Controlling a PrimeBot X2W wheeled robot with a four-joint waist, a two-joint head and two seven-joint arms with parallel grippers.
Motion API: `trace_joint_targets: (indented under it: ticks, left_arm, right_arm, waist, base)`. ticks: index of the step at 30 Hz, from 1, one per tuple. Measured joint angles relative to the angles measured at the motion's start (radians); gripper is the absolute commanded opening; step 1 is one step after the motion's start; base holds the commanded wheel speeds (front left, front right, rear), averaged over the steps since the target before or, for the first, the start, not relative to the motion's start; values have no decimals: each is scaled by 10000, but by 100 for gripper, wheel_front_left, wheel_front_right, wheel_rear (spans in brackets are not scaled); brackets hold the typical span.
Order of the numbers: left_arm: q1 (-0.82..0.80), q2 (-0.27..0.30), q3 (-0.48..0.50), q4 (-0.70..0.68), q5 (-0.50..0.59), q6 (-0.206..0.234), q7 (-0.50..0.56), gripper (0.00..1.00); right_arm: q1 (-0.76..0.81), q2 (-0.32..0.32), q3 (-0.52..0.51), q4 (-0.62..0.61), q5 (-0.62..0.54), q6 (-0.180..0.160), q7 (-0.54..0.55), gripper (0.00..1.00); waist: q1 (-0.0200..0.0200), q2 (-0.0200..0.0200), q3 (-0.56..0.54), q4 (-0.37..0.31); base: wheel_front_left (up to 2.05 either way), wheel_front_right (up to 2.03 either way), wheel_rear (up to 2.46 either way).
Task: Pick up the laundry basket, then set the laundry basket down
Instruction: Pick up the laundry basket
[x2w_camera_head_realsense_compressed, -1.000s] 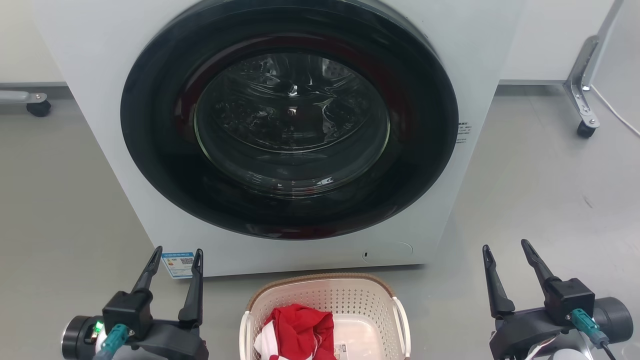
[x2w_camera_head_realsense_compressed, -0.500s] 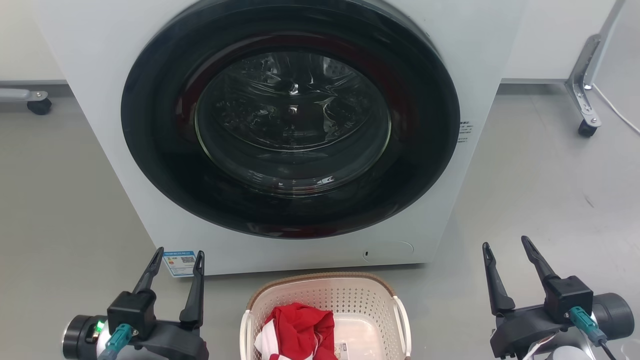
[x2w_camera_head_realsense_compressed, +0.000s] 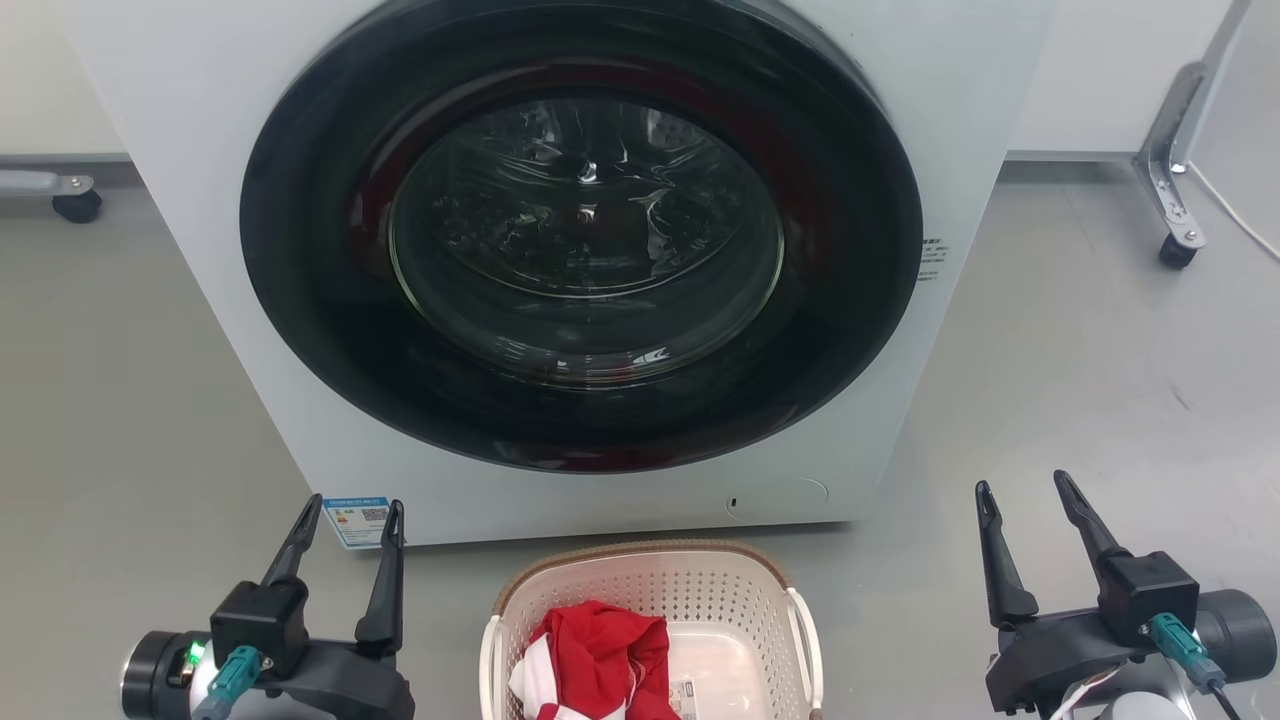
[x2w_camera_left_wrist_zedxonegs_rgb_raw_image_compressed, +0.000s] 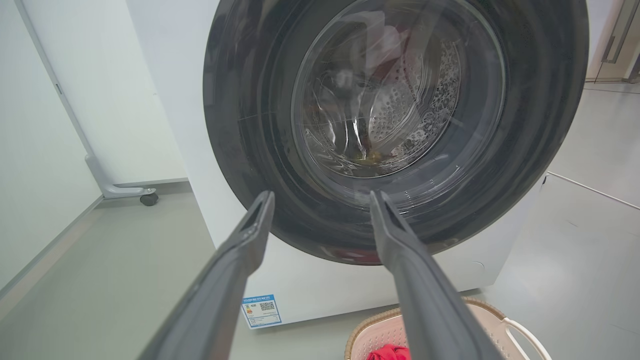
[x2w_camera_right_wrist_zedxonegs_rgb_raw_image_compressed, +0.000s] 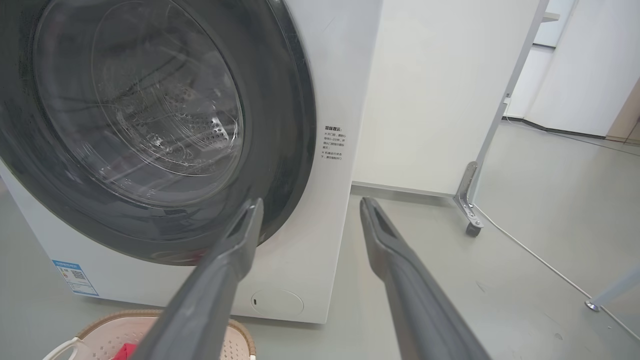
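The laundry basket (x2w_camera_head_realsense_compressed: 710, 600) sits untouched on the floor (x2w_camera_head_realsense_compressed: 1050, 350) before the washing machine (x2w_camera_head_realsense_compressed: 200, 250), between the left gripper (x2w_camera_head_realsense_compressed: 357, 502) and right gripper (x2w_camera_head_realsense_compressed: 1022, 480), both spread and empty, so the pick-up seems not yet begun: each must reach a side handle (x2w_camera_head_realsense_compressed: 806, 640).

1. One white front-loading washing machine (x2w_camera_head_realsense_compressed: 585, 240) with a round dark glass door.
2. One cream perforated plastic laundry basket (x2w_camera_head_realsense_compressed: 700, 600) with a brown woven-look rim, bearing two white side handles (x2w_camera_head_realsense_compressed: 812, 650).
3. One crumpled red-and-white cloth (x2w_camera_head_realsense_compressed: 600, 655).
4. One blue-edged label sticker (x2w_camera_head_realsense_compressed: 357, 520).
5. Two black castor wheels (x2w_camera_head_realsense_compressed: 1177, 252).
6. Two grippers, the left gripper (x2w_camera_head_realsense_compressed: 357, 502) and the right gripper (x2w_camera_head_realsense_compressed: 1022, 482), each with two long dark fingers (x2w_camera_head_realsense_compressed: 386, 575): four fingers in all.
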Motion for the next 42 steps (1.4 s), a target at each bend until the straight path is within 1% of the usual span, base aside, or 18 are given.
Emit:
trace_joint_targets:
  ticks: [13, 20, 24, 26, 33, 42]
  left_arm:
    - [-79, -54, 125, -527, -88, 21, -2, 100]
    - [-486, -67, 201, -1001, -88, 38, -4, 100]
    - [-795, -198, 282, -1127, -115, 36, -6, 100]
    - [-965, -276, 290, -1149, -165, 36, -12, 100]
    - [-1624, -508, 213, -934, -224, -105, -19, 100]
    - [-2823, -748, 161, 94, -633, -374, 173, 100]
  right_arm:
    - [36, 286, -290, -491, 295, 0, -2, 100]
    - [-266, 366, -441, -798, 341, 2, -31, 100]
    - [-532, 493, -596, -836, 433, 13, -42, 100]
    - [-630, 527, -639, -815, 470, 71, -42, 100]
    - [-1163, 685, -598, -523, 516, 176, -44, 100]
    - [-2428, 871, -472, 245, 512, 351, -44, 100]
  waist:
    - [0, 0, 645, 31]
    - [0, 0, 1366, 67]
    - [1, 0, 1878, 94]
    - [1, 1, 2151, 110]
    - [2, 1, 3294, 178]
    - [1, 1, 4626, 230]
  base:
    - [0, 0, 0]
    - [0, 0, 0]
    - [0, 0, 0]
    - [0, 0, 0]
    - [0, 0, 0]
    - [0, 0, 0]
